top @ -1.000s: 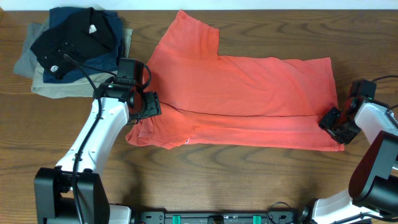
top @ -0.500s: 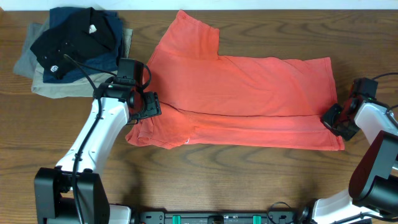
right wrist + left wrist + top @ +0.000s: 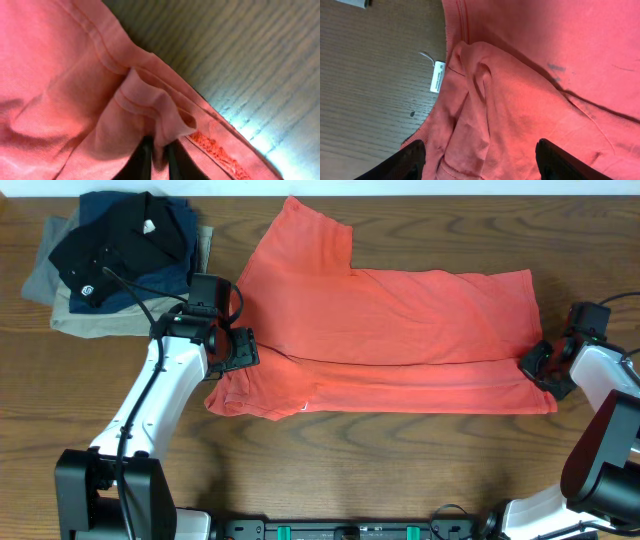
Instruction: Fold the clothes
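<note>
**Right pincer nips the hem, left pincer hangs spread over the collar**

The coral-red T-shirt (image 3: pixel 400 330) lies flat on the wooden table (image 3: pixel 400 470), doubled lengthwise, with one sleeve sticking out from its far edge.

My left arm (image 3: pixel 160 395) rises from below the T-shirt's collar end and slants up to that end, the wrist turned in over the cloth. There my left pincer (image 3: pixel 479 162) is spread wide, one finger (image 3: pixel 410 160) near the ribbed edge and the other further in over the fabric. A bunched ridge of cloth lies between them. A white label (image 3: pixel 437 76) shows at the neckline, just beside the bare wood.

My right arm (image 3: pixel 610 420) curls up beside the T-shirt's hem end, its wrist bent inward to the lower corner. My right pincer (image 3: pixel 159 156) is pressed together on a small raised fold of the stitched hem.

A pile of folded garments (image 3: pixel 110 260), dark over khaki, sits beyond the collar end, apart from the T-shirt.
</note>
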Controlling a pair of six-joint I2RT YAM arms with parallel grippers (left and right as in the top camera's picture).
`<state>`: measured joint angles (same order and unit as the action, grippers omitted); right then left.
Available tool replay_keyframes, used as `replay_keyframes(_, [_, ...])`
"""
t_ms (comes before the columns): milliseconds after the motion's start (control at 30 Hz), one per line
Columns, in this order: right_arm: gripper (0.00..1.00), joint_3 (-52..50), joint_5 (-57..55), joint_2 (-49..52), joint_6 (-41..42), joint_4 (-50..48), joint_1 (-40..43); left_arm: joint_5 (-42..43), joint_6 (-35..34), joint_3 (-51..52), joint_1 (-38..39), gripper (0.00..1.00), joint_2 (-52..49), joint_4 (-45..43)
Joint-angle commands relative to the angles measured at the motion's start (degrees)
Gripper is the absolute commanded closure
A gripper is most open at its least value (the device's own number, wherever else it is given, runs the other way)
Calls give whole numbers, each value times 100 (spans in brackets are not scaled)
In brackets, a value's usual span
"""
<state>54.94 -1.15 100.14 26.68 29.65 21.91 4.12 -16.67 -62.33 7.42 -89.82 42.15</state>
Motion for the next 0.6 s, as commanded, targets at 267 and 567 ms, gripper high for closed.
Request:
replay_keyframes(267, [99, -31, 343, 28, 118, -487, 28, -4, 33, 39, 7, 28, -4, -164])
replay_keyframes(567, [91, -31, 870, 28, 262, -1036, -44, -4, 13, 39, 7, 28, -4, -367])
